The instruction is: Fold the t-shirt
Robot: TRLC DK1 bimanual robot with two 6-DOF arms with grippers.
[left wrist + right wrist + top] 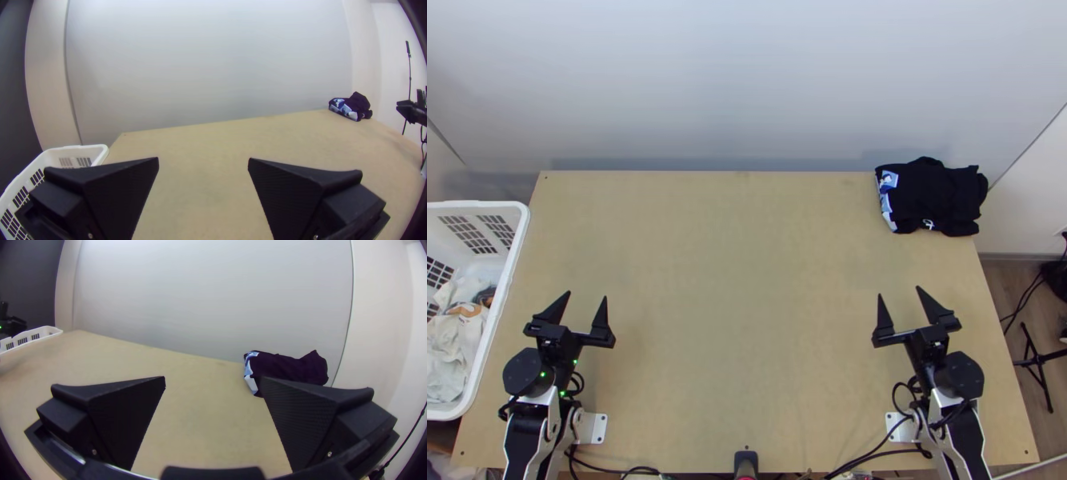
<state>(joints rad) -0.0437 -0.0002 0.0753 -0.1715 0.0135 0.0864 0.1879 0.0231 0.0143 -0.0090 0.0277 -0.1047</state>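
While dark cloth (pixel 939 196) lies bundled at upper right, the left gripper (pixel 587 295) stands open at lower left. At lower right, the right gripper (pixel 899 291) is spread wide too.

A pale wall (pixel 747 80) stands behind the wooden table (pixel 747 280); off to the right, a black stand (pixel 1037 362) (spindly thing, that) rests on the brown floor (pixel 997 284).

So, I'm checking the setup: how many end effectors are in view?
2: the left end effector near the white basket, and the right end effector toward the table's right side.
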